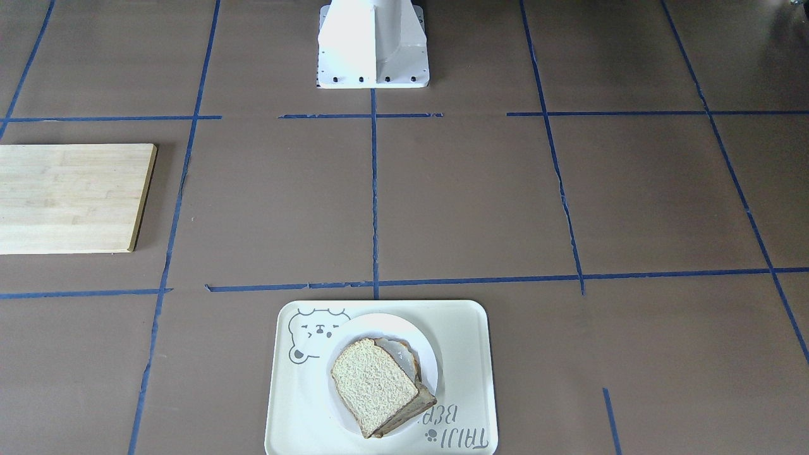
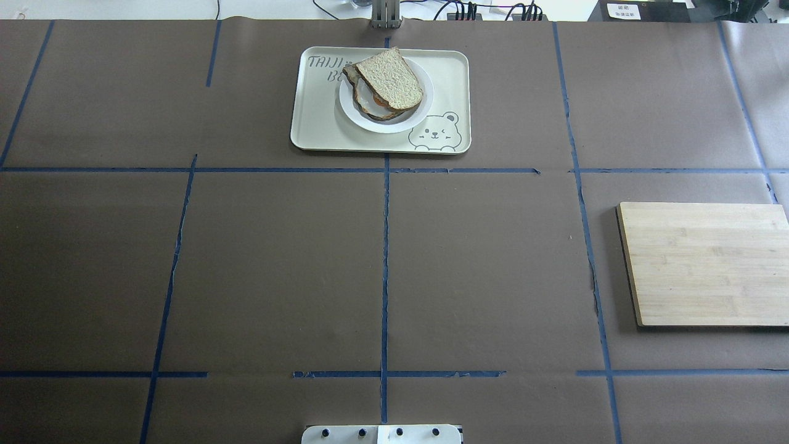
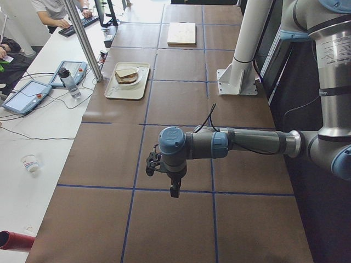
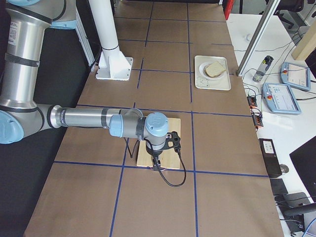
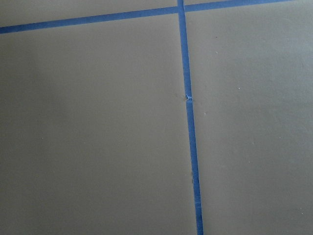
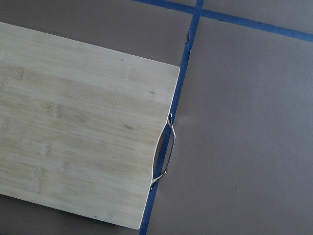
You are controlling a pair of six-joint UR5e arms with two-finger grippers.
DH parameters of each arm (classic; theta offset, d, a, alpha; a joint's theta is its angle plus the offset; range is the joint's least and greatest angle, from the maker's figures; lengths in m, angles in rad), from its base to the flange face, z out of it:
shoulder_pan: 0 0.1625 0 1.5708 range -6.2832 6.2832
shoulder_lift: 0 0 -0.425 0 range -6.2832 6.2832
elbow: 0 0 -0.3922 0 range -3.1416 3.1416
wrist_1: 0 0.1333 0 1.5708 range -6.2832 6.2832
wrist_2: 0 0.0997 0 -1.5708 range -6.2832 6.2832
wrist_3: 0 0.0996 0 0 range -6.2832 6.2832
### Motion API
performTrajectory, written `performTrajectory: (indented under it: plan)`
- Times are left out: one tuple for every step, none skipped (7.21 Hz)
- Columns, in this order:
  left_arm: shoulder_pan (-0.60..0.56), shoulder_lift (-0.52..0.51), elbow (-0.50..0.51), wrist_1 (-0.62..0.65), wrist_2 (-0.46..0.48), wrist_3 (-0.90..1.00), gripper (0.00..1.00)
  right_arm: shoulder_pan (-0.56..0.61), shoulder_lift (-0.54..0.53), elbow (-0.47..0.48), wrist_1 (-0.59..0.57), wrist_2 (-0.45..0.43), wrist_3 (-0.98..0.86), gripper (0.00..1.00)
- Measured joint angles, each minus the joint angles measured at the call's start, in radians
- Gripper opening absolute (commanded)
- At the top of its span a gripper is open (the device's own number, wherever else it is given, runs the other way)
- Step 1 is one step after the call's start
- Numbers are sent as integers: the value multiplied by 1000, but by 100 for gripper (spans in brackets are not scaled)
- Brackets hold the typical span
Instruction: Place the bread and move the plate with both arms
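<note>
A: Begin at the left gripper?

B: Hangs above the bare brown table, pointing down, near a crossing of blue tape. Caught only in a side view, so cannot tell how far open, but holding nothing.

A: And toward the middle?

B: At the far edge from the robot, a cream tray with a bear print. On it, the white plate. On that, the bread, laid askew over a second slice, with egg white between the two.

A: Further right?

B: A bamboo cutting board, lying flat, with a metal handle on one end. Over the board's edge, the right gripper. Likewise seen only from the side: cannot tell how wide, but gripping nothing.
</note>
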Motion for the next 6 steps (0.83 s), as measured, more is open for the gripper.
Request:
performTrajectory:
  plan:
    - [0, 0, 0, 0, 0, 0, 100, 0, 0, -1, 0, 0, 3, 99]
    - [0, 0, 1, 0, 0, 0, 100, 0, 0, -1, 0, 1, 9, 98]
    - [0, 1, 1, 0, 0, 0, 100, 0, 0, -2, 0, 2, 19, 98]
    - [0, 1, 1, 0, 0, 0, 100, 0, 0, -2, 0, 3, 27, 98]
    - [0, 1, 1, 0, 0, 0, 100, 0, 0, -3, 1, 3, 31, 97]
    - [0, 1, 1, 0, 0, 0, 100, 0, 0, -3, 1, 3, 33, 97]
